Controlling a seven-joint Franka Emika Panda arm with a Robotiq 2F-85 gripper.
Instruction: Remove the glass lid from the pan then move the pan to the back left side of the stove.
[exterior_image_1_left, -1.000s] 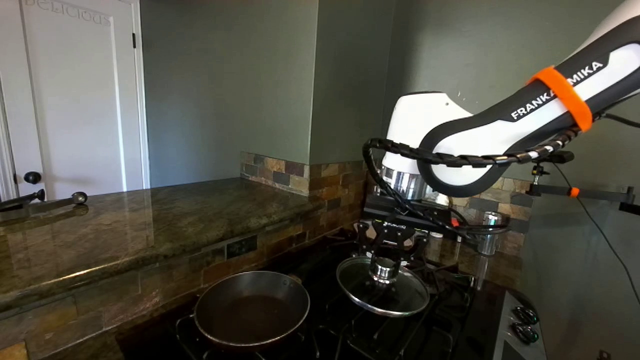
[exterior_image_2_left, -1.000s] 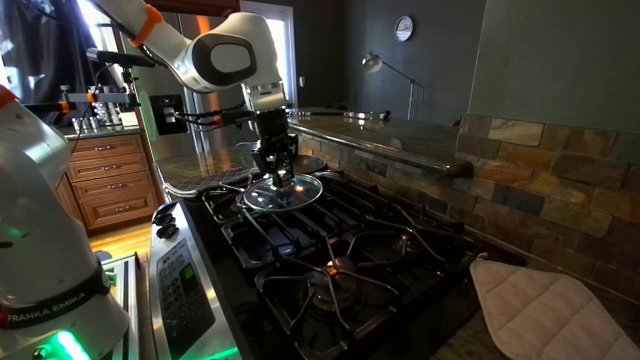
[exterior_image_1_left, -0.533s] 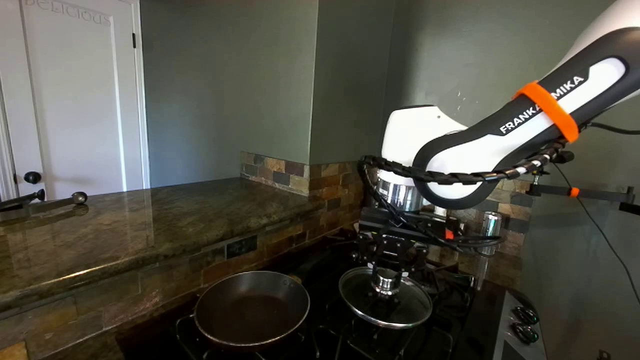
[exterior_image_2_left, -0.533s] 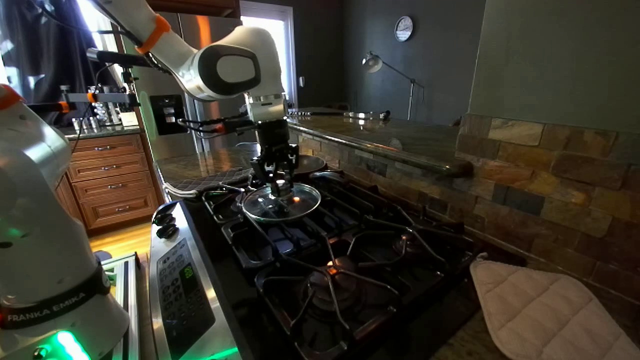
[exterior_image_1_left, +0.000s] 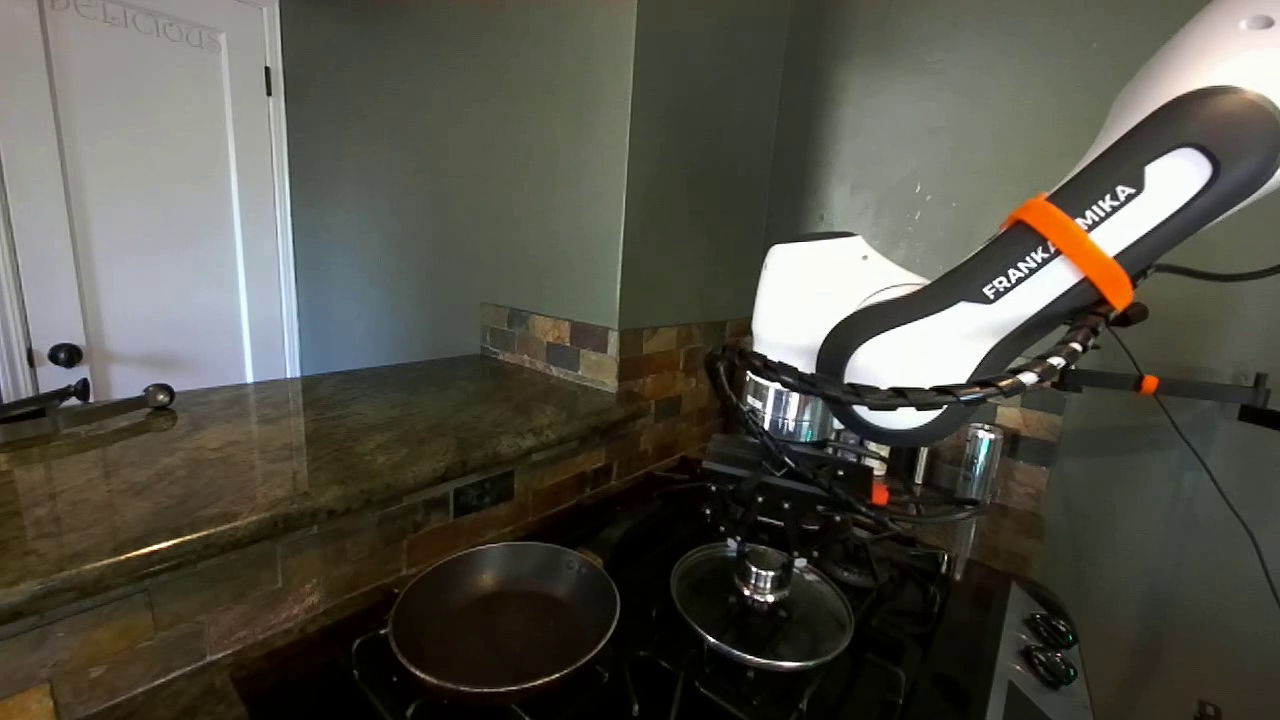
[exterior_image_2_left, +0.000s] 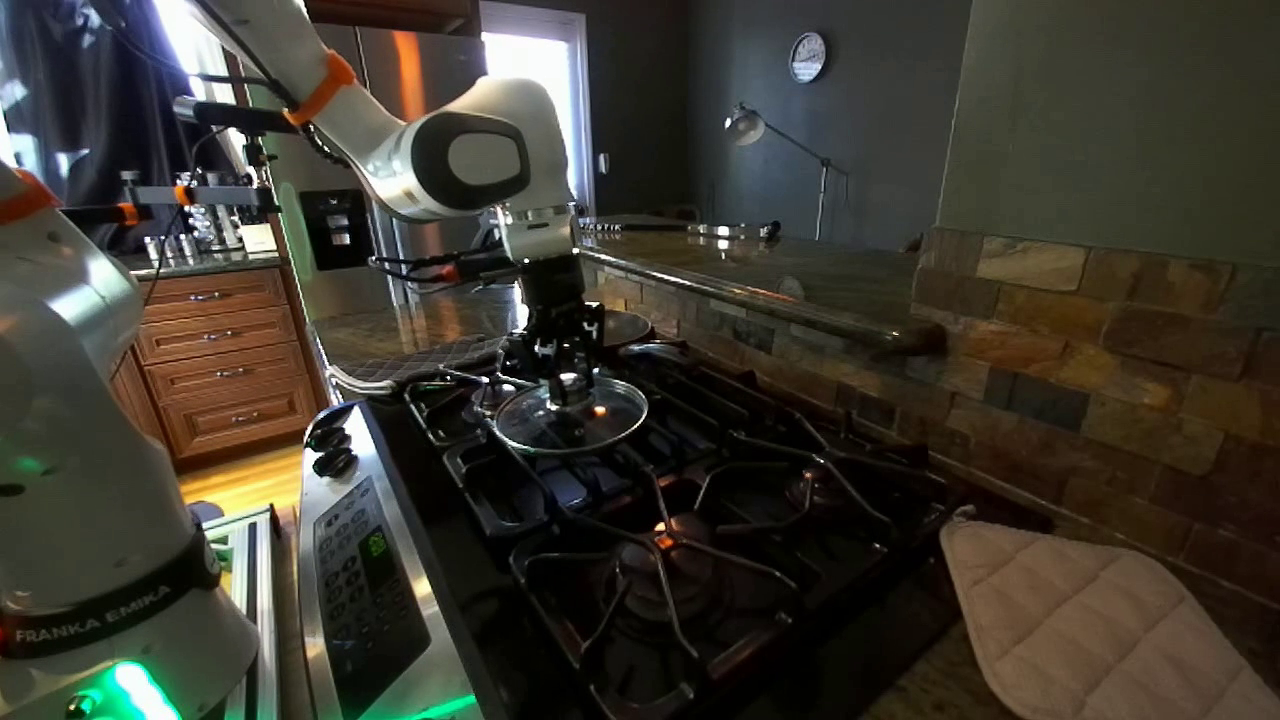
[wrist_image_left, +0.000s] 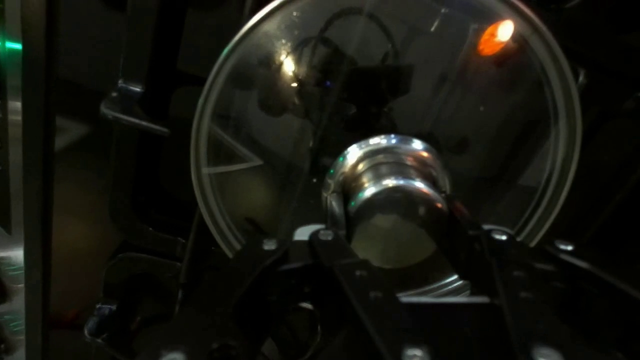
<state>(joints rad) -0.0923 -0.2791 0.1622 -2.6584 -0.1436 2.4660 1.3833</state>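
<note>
The tool (wrist_image_left: 397, 215) is clamped on the knob (wrist_image_left: 395, 172) of the glass lid (wrist_image_left: 370, 105), which lies directly beneath it; being round, the lid offers no long axis. The coming move, likely letting go of the lid, turns on the space straight below the tool: whether the lid touches the stove (exterior_image_2_left: 690, 500) or hangs above it, I cannot tell. Left of the tool in an exterior view, apart from the lid, the open pan (exterior_image_1_left: 505, 620) shows only its bare inside. Beyond the tool stands a steel canister (exterior_image_1_left: 980, 465), contents hidden.
</note>
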